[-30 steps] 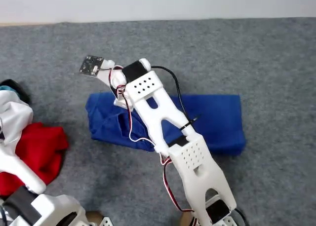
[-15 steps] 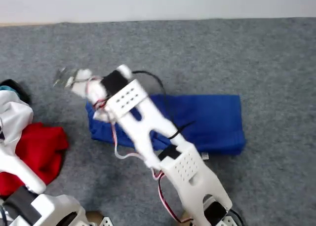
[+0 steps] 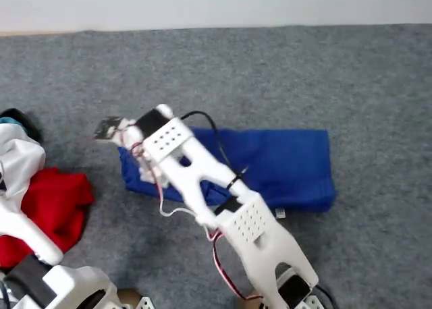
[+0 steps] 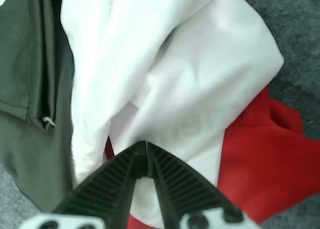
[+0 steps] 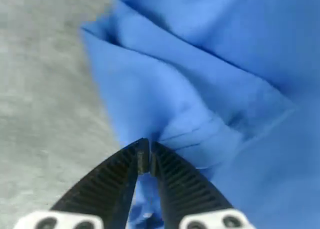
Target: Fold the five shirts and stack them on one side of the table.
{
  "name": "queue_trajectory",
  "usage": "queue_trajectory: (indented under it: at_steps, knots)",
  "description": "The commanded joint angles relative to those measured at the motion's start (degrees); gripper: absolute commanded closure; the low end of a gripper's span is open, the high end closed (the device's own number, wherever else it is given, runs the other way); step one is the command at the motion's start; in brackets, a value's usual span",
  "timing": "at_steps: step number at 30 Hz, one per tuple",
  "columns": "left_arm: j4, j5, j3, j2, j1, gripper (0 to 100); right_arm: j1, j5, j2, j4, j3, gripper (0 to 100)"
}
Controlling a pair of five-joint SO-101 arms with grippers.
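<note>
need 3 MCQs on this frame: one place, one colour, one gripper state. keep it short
1. The shirt under the right gripper is:
A. red
B. white
C. blue

2. The red shirt lies:
A. in the right gripper
B. at the left side of the table, against the white shirt
C. at the far edge

3. The right gripper's jaws are:
A. wide open
B. shut on cloth
C. shut on nothing

Answers:
1. C: the right wrist view shows the blue shirt under it.
2. B: the high view shows it there, touching the white shirt.
3. B: the jaws meet with a blue fold bunched at their tips.
</note>
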Motion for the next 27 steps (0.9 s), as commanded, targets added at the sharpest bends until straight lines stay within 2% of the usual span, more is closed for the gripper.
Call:
queue_trajectory:
  at_steps: [1, 4, 9, 13, 15, 20, 23, 27]
  knots:
    - [-0.26, -0.44, -0.31, -2.29, 0.53, 99, 5.05, 4.48, -0.22, -3.82, -1.23, 98.9]
    - [0.26, -0.44, -0.40, -2.29, 1.14, 99, 7.16, 6.95, 0.31, -5.67, -5.54, 98.9]
    - [0.26, -0.44, 0.22, -2.29, 3.25, 99, 6.46, 7.74, -0.04, -4.79, -11.43, 98.9]
    - [0.26, -0.44, 0.22, -2.37, 4.48, 99, 4.97, 7.56, -0.31, 3.65, -16.62, 98.9]
    - [0.26, -0.44, 0.22, -2.55, 4.48, 99, 5.14, 4.84, -1.19, 3.65, -16.53, 98.9]
    - [2.46, -1.49, -0.13, -2.81, 4.84, 99, 3.82, 2.37, -8.66, 3.56, -8.18, 98.9]
    - [6.86, -4.84, -0.13, -2.90, 7.56, 99, 2.95, 1.05, -15.34, 3.47, 1.58, 98.9]
    - [10.64, -5.36, -0.13, -4.04, 10.20, 99, 2.51, -3.43, -21.32, 3.30, 12.40, 98.9]
